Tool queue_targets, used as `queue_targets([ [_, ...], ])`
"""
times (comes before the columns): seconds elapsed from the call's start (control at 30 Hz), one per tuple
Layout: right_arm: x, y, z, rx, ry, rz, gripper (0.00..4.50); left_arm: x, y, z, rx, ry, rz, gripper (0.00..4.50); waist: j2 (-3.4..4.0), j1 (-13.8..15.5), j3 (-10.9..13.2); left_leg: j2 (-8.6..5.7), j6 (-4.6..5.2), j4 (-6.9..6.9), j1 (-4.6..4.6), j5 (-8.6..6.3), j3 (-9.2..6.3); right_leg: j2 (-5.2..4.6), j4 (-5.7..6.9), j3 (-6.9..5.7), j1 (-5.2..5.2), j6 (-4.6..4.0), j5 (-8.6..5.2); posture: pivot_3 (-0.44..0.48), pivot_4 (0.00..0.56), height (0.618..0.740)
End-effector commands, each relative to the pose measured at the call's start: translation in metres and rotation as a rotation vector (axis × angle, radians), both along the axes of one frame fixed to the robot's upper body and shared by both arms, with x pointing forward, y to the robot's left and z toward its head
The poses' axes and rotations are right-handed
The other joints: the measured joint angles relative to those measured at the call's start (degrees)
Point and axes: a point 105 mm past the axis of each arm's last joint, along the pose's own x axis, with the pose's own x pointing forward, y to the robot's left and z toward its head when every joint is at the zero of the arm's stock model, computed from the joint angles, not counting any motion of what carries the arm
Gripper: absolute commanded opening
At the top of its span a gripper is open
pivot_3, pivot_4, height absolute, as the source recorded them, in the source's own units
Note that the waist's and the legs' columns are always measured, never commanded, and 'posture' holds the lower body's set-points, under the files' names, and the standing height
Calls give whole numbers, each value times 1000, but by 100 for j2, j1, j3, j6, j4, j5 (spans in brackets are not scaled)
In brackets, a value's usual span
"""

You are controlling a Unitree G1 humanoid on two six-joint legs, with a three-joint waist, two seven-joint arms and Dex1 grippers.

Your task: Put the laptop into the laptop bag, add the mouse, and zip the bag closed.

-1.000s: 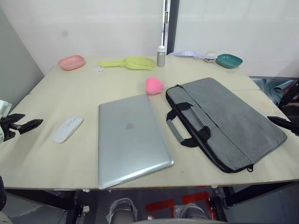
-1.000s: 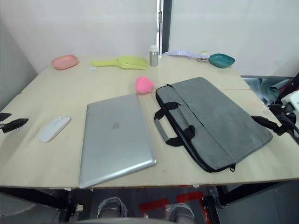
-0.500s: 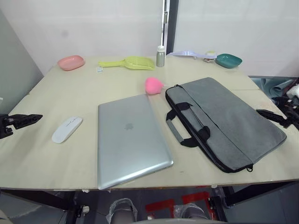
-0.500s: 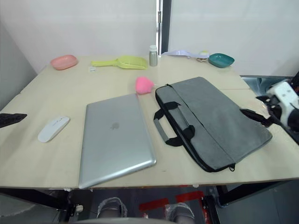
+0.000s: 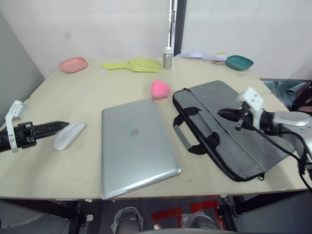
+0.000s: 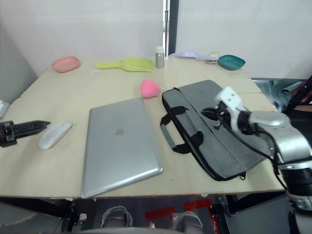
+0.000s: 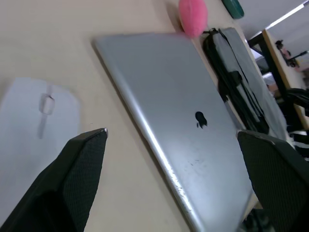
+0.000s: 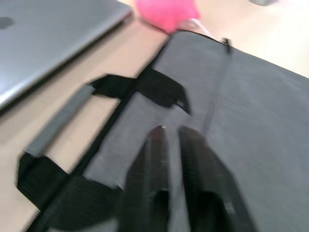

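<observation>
we see the thin silver metal laptop (image 5: 136,146) lying closed and flat near the middle of the pale wooden table (image 5: 97,87), its front corner at the near edge. just to its right lies the flat grey fabric laptop bag (image 5: 234,126) with black trim, one of its two black-and-grey strap handles (image 5: 192,131) spread on the table toward the laptop. the small white oval mouse (image 5: 69,135) rests on the table to the laptop's left, apart from it.

our left gripper (image 7: 171,181) reaches in low over the table's left edge, its tip just beside the mouse — its two black fingers (image 7: 72,179) are spread wide, with nothing between them. our right gripper (image 8: 168,145) hovers over the middle of the bag's grey panel, its fingers (image 8: 152,159) drawn nearly together with a thin gap, gripping nothing.

a pink rounded lump (image 5: 160,89) sits just behind the laptop, close to the bag's far corner. along the far edge stand a pink dish (image 5: 73,64), a yellow-green scoop (image 5: 134,65), a small metal bottle (image 5: 167,58) and a teal bowl (image 5: 239,63).
</observation>
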Motion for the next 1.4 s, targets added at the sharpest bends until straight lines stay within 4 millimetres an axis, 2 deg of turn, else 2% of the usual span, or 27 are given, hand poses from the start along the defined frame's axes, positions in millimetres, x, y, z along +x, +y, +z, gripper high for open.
queue_targets([
  [0.03, 2, 25, -1, -47, -40, 37, 68, -5, -21, -4, -53, 25, -41, 4500, -1, 0, 0, 0, -1, -2, 1, 0, 0, 0, 0, 0, 0, 0, 0, 0, 150, 740],
  [0.17, 3, 57, -20, -74, -27, 104, 68, -6, -43, -26, -69, 87, -62, 4500, 0, 2, 0, 0, -3, 0, 2, 1, -2, 0, 4, -1, 1, 1, 0, 0, 150, 740],
  [0.27, 6, 72, -29, -101, -25, 132, 68, -3, -50, -36, -87, 107, -58, 4500, 0, 0, 0, 0, -5, 3, 0, 2, -6, 2, 8, -3, 1, 1, 0, 0, 150, 740],
  [0.37, 8, 93, -38, -103, -10, 175, 68, -1, -55, -53, -42, 132, -60, 4500, -2, -5, -1, -1, -6, 3, 1, 3, -6, 2, 6, -1, 2, 1, 0, 0, 150, 740],
  [0.7, 16, 125, -65, -153, 20, 251, 68, 0, -78, -77, -61, 196, -124, 4500, -1, 14, -6, -4, -8, 4, 9, 4, -8, 0, 9, -3, 12, 2, 0, 0, 150, 740],
  [1.1, 10, 145, -82, -122, 77, 305, 68, 4, -108, -79, -117, 194, -190, 4500, 10, 19, -22, -11, -7, 19, 19, 4, -16, -7, 18, -5, 33, 2, 1, 0, 150, 740],
  [1.23, 9, 150, -82, -105, 85, 312, 68, 11, -117, -70, -170, 179, -196, 4500, 11, 9, -22, -11, -7, 22, 19, 4, -16, -7, 20, -4, 33, 2, 1, 0, 150, 740],
  [1.4, 10, 146, -88, -111, 95, 307, 68, 13, -123, -63, -201, 172, -210, 4500, 10, -30, -22, -9, -8, 21, 15, 4, -18, -4, 19, -7, 30, 2, 1, 0, 150, 740],
])
